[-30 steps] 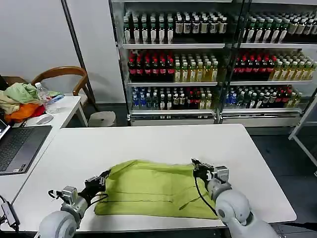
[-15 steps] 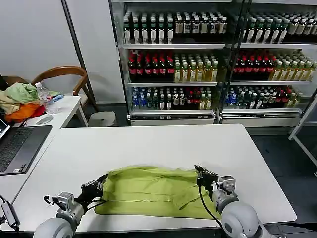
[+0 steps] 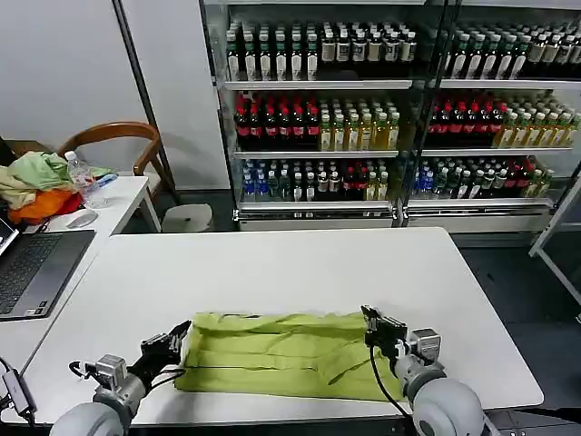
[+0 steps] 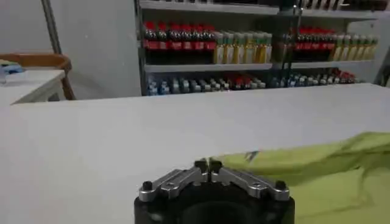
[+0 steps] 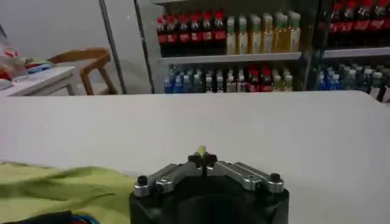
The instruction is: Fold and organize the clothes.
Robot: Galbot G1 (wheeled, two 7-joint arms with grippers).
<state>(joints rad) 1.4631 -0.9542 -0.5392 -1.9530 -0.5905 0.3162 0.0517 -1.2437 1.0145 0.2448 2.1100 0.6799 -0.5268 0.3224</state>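
The clothes, one lime yellow-green shirt (image 3: 281, 354), lie in a low, wrinkled band along the front of the white table (image 3: 300, 263). My left gripper (image 3: 182, 332) is at the shirt's left far corner, shut on a sliver of the cloth. In the left wrist view its jaws (image 4: 208, 164) meet, with the shirt (image 4: 329, 164) spreading off to one side. My right gripper (image 3: 368, 319) holds the right far corner. In the right wrist view a yellow-green tip of fabric sticks up between the shut jaws (image 5: 202, 159), and the shirt (image 5: 55, 189) lies beside them.
A side table on the left carries a laptop (image 3: 36, 268), a water bottle (image 3: 82, 179) and a heap of pale green, beige and orange garments (image 3: 32, 186). A wooden chair (image 3: 118, 136) and a stool (image 3: 188, 218) stand behind. Drink shelves (image 3: 390, 118) line the back.
Both grippers have drawn back toward the table's front edge, carrying the shirt's far edge with them. The shirt has become a narrower, flatter band.
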